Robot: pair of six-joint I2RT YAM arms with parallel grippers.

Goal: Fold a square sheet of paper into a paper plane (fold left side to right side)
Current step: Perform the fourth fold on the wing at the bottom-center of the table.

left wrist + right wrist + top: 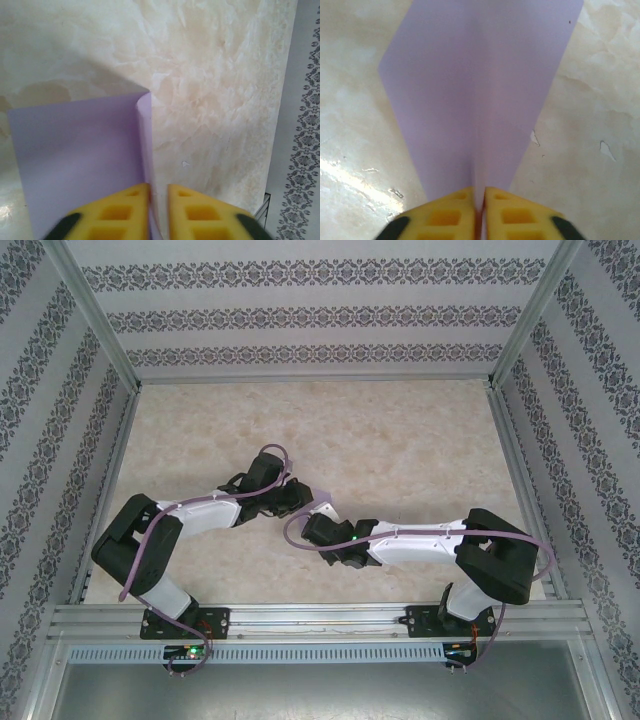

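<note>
Early in the task, by the look of it. One crease down the middle of the paper (470, 75), with the halves sloping off either side of a ridge like a low tent, not pressed flat. No nose point, no wings, nothing dart-like so far. Judged as the first left-to-right fold in hand. Left to do: flattening that crease, then the corner folds and the wing folds.

At the right gripper (479, 192): shut tight, clamped on the paper at the near end of the ridge. Ridge straight ahead from between the fingertips. One half ahead-left and the other ahead-right, both over the table (600, 100). Far edge of the paper cut off past the frame top.

At the left gripper (159, 190): jaws a little apart, with a narrow gap. A thin upturned strip of paper standing in that gap, nearer the left finger. No clamp apparent, though a light touch on that pad can't be ruled out. Broad flat panel ahead and to the left of the fingertips. Folded edge straight ahead from the gap, ending in a rounded corner. Bare table ahead-right.

From above: both grippers nose to nose near mid-table, with a sliver of paper just between them and the rest hidden under the wrists.
</note>
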